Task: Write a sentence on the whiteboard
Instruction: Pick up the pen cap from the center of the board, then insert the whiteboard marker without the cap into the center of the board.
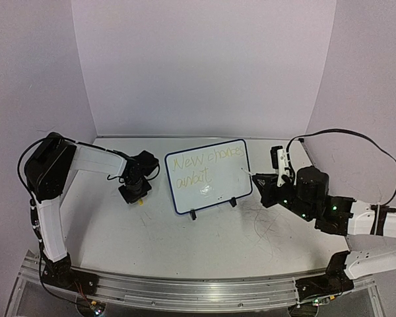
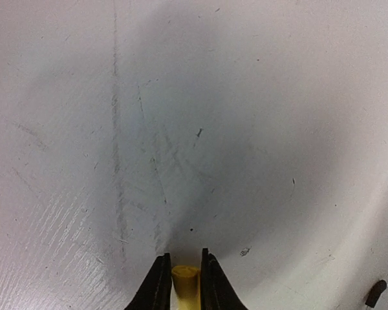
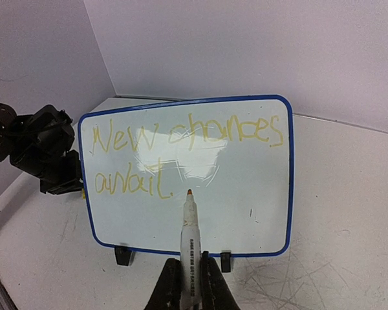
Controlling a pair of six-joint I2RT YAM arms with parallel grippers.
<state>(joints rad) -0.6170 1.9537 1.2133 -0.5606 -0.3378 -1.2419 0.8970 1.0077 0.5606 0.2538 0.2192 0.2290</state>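
Observation:
The whiteboard (image 1: 185, 206) stands on two black feet mid-table; it also shows in the right wrist view (image 3: 290, 213). The sentence (image 1: 199, 166) in pale yellow reads "New chances await." in two lines, clear in the right wrist view (image 3: 181, 139). My right gripper (image 3: 190, 266) is shut on a white marker (image 3: 191, 226) with an orange tip, pointing at the board just right of "await."; I cannot tell if the tip touches. From above the right gripper (image 1: 267, 177) is right of the board. My left gripper (image 2: 182, 258) is shut on a yellow marker cap (image 2: 185, 279), pointing down at the tabletop, left of the board (image 1: 136, 191).
The white tabletop (image 1: 211, 244) is scuffed with thin grey scratches, dense right of the board's feet (image 3: 291, 284). White walls close in behind and at both sides. A black cable (image 1: 343, 135) loops above the right arm.

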